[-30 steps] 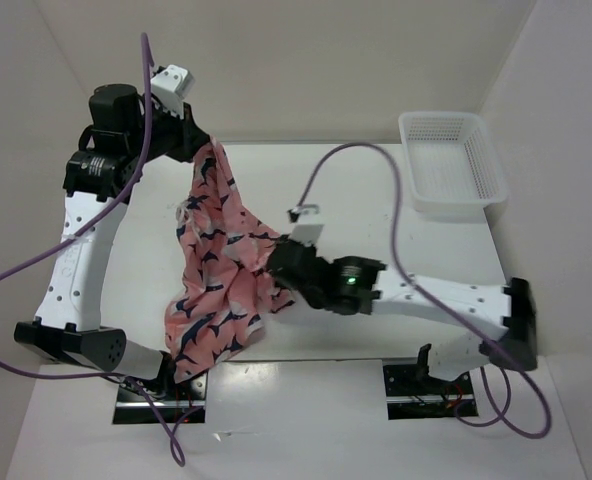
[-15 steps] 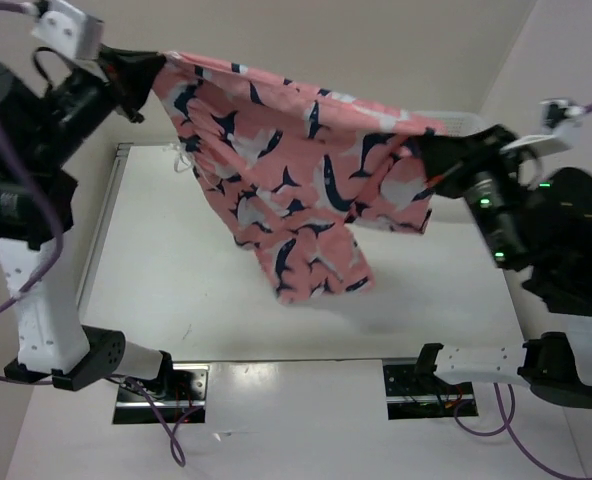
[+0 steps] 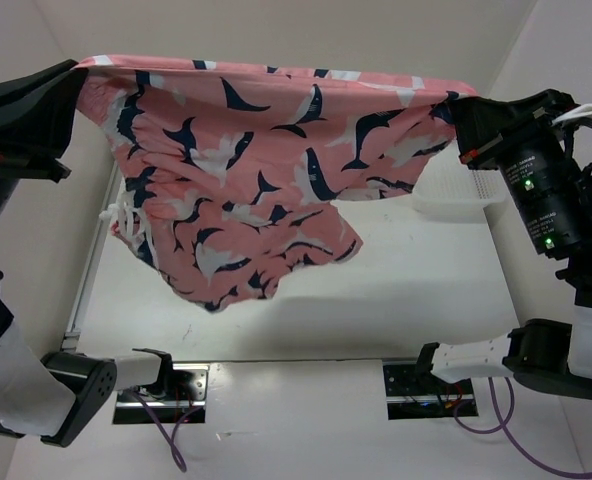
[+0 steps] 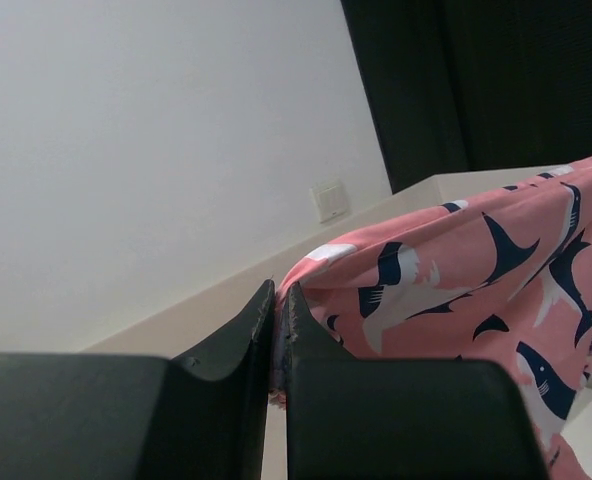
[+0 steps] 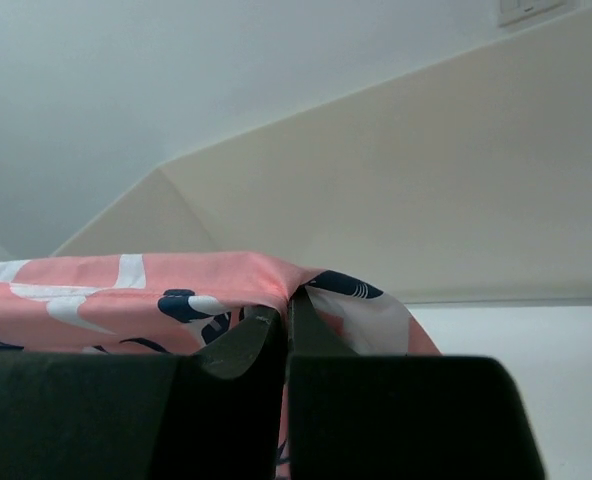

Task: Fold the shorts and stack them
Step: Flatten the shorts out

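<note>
Both my left fingers (image 4: 231,345) and right fingers (image 5: 236,345) clench the shorts (image 3: 256,170), stretched sideways between them over the bench (image 3: 426,290).

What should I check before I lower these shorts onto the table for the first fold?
1. Left pincer shut on a corner of the shorts: ok.
2. Right pincer shut on the opposite corner: ok.
3. Top edge stretched straight between the two: ok.
4. Lower edge hanging level: not ok, it droops lower toward the left.
5. Drawstring tucked away: not ok, it dangles at the left side.
6. Basket out of the way: cannot tell, the shorts hide most of it.
</note>
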Robot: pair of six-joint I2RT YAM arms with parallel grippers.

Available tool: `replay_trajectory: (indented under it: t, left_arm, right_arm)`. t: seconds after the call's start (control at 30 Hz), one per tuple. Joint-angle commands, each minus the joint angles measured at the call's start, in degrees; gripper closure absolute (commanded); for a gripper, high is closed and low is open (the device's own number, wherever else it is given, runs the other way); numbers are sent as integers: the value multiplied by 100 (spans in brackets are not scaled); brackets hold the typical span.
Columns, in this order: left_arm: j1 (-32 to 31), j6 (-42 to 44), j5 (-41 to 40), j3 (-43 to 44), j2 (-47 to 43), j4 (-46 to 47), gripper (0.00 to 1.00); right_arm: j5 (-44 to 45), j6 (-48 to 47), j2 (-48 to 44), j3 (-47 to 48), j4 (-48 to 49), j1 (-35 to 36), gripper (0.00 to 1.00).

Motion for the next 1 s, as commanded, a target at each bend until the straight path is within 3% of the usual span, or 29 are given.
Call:
replay_trajectory:
  t: [0.0,0.2,0.4,0.53,0.63,0.67,0.77,0.8,0.97]
  left_arm:
    - [87,110,-658,-53,-31,354,100]
    - [87,110,-658,-1501,-31,353,100]
    - [87,110,-193,-4459,-154,1531,100]
    - [87,110,-121,-5868,110,2190,100]
    - [87,110,-455,-6180,443,2402,100]
    - [87,110,-525,-6180,653,2454,100]
    - [87,110,-526,-6110,1022,2595,100]
    - [87,110,-578,-6110,1120,2596,100]
    - [87,110,-579,-6057,1735,2999,100]
  right_arm:
    - [832,-594,-277,26,533,-59,99]
    - [2044,-1357,-400,-946,1288,194,99]
    - [2819,-1772,-628,-2767,2158,196,99]
    - [2934,-1694,-690,-3919,2651,196,99]
    - [2199,-766,-349,-4317,2330,-872,99]
    - [1117,-441,-225,-4317,1848,-1894,99]
    - [-846,265,82,-4877,2077,-3176,99]
    - [-1107,414,214,-5062,2185,-3649,99]
    - [-2398,705,1778,-4976,2694,-4496,99]
